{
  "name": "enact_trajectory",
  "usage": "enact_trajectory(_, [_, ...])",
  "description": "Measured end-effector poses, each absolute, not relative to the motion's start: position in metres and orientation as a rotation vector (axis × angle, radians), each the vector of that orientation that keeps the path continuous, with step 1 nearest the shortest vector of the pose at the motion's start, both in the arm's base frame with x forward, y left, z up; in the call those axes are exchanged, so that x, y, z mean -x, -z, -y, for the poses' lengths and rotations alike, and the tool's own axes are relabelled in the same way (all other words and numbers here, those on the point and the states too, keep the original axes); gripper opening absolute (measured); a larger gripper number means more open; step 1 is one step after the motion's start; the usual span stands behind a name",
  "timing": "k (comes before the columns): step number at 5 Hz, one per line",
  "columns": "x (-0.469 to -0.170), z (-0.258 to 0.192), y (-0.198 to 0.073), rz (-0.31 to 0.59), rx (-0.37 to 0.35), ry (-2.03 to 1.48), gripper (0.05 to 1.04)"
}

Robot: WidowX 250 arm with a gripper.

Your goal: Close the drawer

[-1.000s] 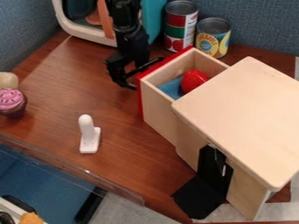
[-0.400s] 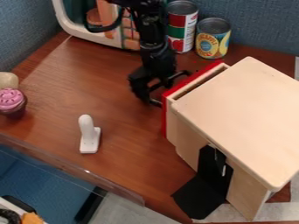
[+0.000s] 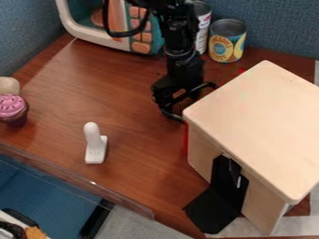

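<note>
The claw (image 3: 197, 103) hangs over the table (image 3: 128, 98) at the near end of the black arm (image 3: 181, 51), which comes in from the top edge. Its two fingers stand well spread, one reaching low toward the box's corner, the other higher up along the same side. No object shows gripped between them.

The drawer (image 3: 185, 138) is right at the claw, on the side toward the view's right. It sits almost wholly in the pale wooden box (image 3: 259, 116), with only bits of its red front showing: a strip just below the lower finger, beside the box's corner, and a speck farther up by the top's far edge. The claw is up against that front or just beside it; exact contact is hard to tell.

A black flap (image 3: 211, 207) hangs down the box's near side and spreads at its foot. Nearer the view's left, apart from the claw, a white peg (image 3: 93, 144) stands upright on its base. Behind, the arm partly hides one can (image 3: 204, 25); a pineapple can (image 3: 226, 41) stands near it, and a toy oven (image 3: 78, 30) is on the arm's other side. At the left edge are a pink-topped cupcake (image 3: 12, 108) and a pale round thing (image 3: 8, 86) just beyond it.
</note>
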State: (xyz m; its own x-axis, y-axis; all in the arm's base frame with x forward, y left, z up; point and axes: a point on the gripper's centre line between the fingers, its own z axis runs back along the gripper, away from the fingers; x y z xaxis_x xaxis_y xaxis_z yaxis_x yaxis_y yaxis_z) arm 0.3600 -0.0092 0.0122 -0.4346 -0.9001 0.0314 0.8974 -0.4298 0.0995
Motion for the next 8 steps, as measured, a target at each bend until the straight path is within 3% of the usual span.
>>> enact_trajectory(2, [-0.355, 0.024, -0.012, 0.161, 0.030, 2.032, 1.000])
enact_trajectory(4, [-0.348, 0.015, -0.009, 0.114, 0.033, 1.999, 1.000])
enact_trajectory(5, [-0.345, -0.018, -0.037, 0.084, -0.031, 1.799, 1.000])
enact_trajectory(7, [-0.298, -0.039, -0.090, 0.144, -0.125, 1.381, 1.000])
enact_trajectory(8, [-0.276, -0.038, -0.102, 0.164, -0.077, 1.341, 1.000])
